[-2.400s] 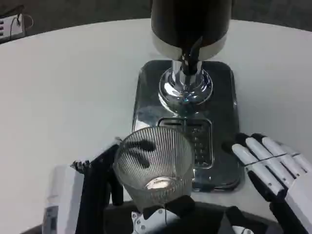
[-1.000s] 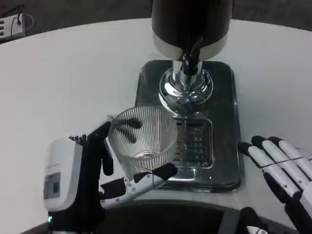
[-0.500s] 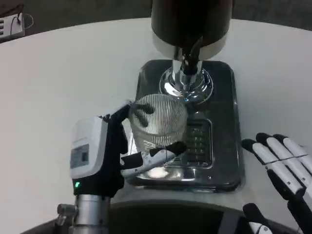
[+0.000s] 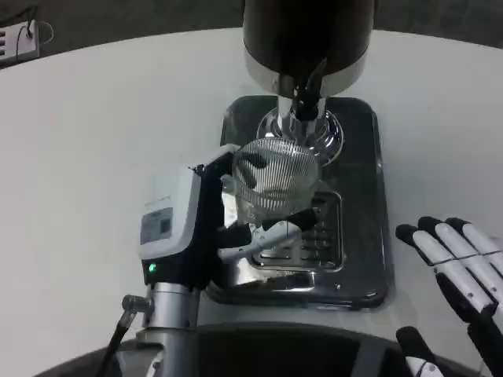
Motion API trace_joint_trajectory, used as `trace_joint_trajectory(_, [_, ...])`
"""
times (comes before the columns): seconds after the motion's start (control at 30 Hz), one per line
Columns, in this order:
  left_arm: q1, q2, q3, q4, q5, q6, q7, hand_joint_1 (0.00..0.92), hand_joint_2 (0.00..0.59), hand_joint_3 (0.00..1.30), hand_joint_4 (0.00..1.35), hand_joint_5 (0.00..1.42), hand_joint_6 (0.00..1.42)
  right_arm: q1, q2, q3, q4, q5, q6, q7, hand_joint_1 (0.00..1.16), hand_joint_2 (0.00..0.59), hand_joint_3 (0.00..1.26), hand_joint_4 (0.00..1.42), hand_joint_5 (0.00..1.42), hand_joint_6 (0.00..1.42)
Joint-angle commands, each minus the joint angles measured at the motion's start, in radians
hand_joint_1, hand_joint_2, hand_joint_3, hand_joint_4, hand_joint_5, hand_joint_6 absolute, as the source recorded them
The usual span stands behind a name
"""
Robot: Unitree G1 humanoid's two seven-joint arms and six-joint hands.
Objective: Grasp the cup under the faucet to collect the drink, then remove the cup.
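The ribbed glass cup (image 4: 277, 179) was held in the left hand (image 4: 206, 232), whose fingers were wrapped around its side, one white finger crossing beneath it on the near side. The cup was positioned above the steel drip tray (image 4: 363, 228), just in front of the chrome faucet (image 4: 305, 100) of the black dispenser (image 4: 306, 35); its far rim appeared close to the spout, though whether it sat fully under the outlet could not be told. No drink was seen in the cup, so the grasp was judged done, while the final alignment, the collecting of the drink and the removal of the cup were judged left to do. The right hand (image 4: 460, 271) was held apart from the work, just right of the tray, its fingers spread and nothing in them.

The surface (image 4: 94, 141) was white and rounded, and the tray was set on it with its slotted grate toward the robot. A small device with a cable (image 4: 20, 39) was seen at the far left edge. Beyond the surface, dark flooring was visible.
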Motion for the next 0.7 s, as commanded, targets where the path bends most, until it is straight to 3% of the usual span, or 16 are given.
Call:
trace_joint_trajectory(0.03, [-0.053,0.002,-0.03,0.059,-0.005,-0.012,0.038,0.834,0.0,1.07,1.11,1.24,1.37,0.008,0.002,-0.005,-0.004,0.008,0.0,-0.008,0.2,0.492,0.1,0.07,0.07,0.16])
trace_joint_trajectory(0.3, [-0.107,0.016,-0.069,0.162,-0.018,-0.022,0.033,0.796,0.0,1.05,1.09,1.21,1.38,0.016,0.001,-0.01,0.0,0.015,0.0,-0.009,0.21,0.487,0.1,0.07,0.07,0.16])
trace_joint_trajectory(0.47, [-0.09,0.016,-0.078,0.157,-0.011,0.002,0.049,0.679,0.0,1.01,0.98,1.15,1.27,0.01,0.0,-0.008,0.005,0.016,0.001,-0.007,0.22,0.486,0.11,0.07,0.07,0.16])
trace_joint_trajectory(0.53, [-0.082,0.017,-0.079,0.148,-0.013,0.005,0.055,0.619,0.0,0.93,0.88,1.09,1.2,0.006,-0.001,-0.007,0.007,0.017,0.002,-0.006,0.22,0.486,0.11,0.07,0.07,0.16])
trace_joint_trajectory(0.63, [-0.07,0.021,-0.084,0.129,-0.004,0.012,0.075,0.391,0.025,0.72,0.6,0.86,0.89,0.002,-0.001,-0.002,0.009,0.018,0.003,-0.003,0.22,0.486,0.11,0.07,0.07,0.16])
trace_joint_trajectory(0.7, [-0.064,0.026,-0.091,0.118,0.004,0.019,0.08,0.272,0.04,0.56,0.41,0.63,0.58,0.001,0.001,0.002,0.011,0.018,0.003,-0.002,0.22,0.486,0.12,0.07,0.07,0.16])
